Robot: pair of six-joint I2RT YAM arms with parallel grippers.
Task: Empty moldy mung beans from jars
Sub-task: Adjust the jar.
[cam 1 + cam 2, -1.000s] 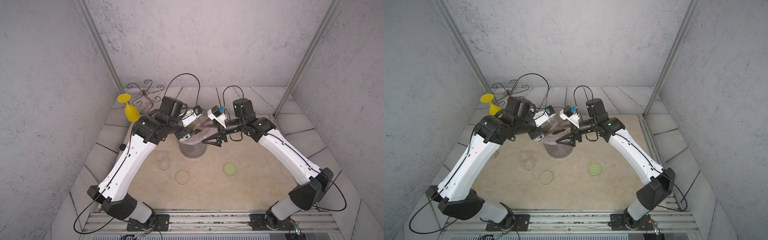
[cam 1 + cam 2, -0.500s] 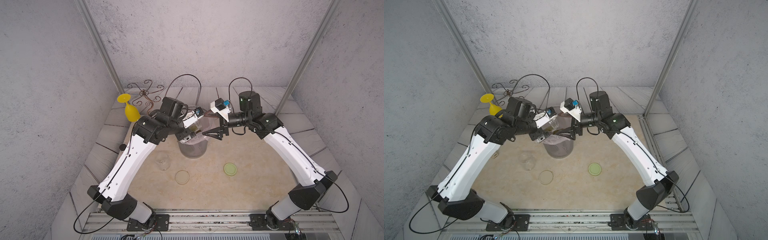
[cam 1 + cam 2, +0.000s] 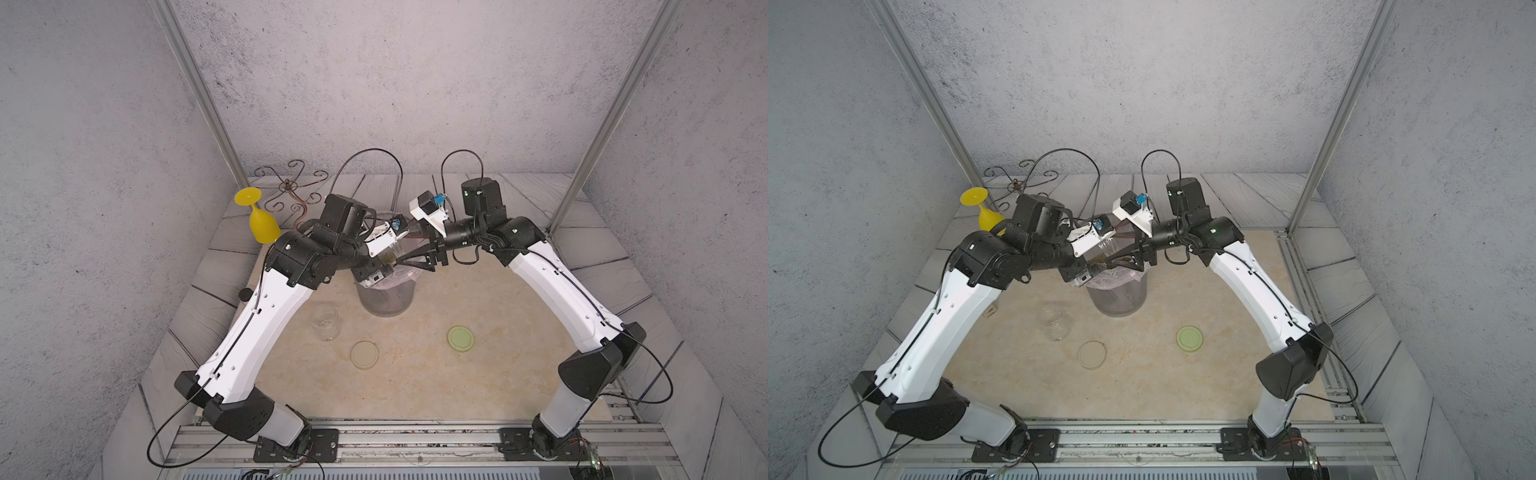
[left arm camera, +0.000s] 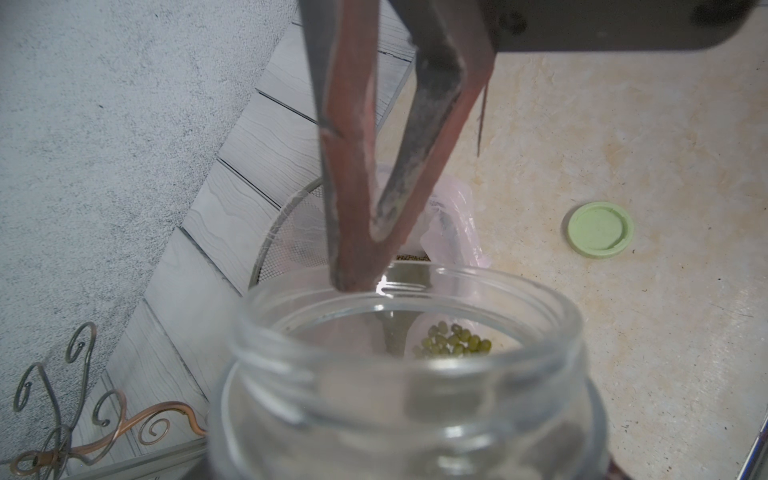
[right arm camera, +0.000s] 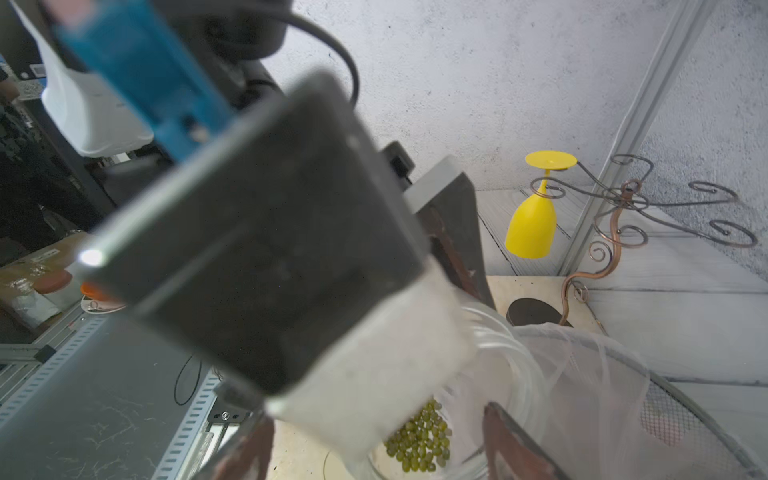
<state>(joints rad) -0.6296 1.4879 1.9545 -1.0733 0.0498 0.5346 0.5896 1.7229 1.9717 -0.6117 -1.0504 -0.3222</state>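
Grey rough walls box in beige marbled tabletop [image 3: 415, 390]. At left, clear empty glass jar [image 3: 326, 322] stands by flat round beige lid [image 3: 364, 354]: prob. done. Then left claw [image 3: 386, 264], clamped on second clear threaded glass jar [image 4: 407, 374], tipped over grey mesh bin [image 3: 386, 301] w/ filmy liner; small cluster of tiny olive-green mung beans [image 4: 455, 343] left inside. Next, right claw [image 3: 409, 262], jaws apart, at jar's rim. Further right, pale green round lid [image 3: 460, 339] lies flat. Nxt: right claw closes at jar's mouth, I'd judge.
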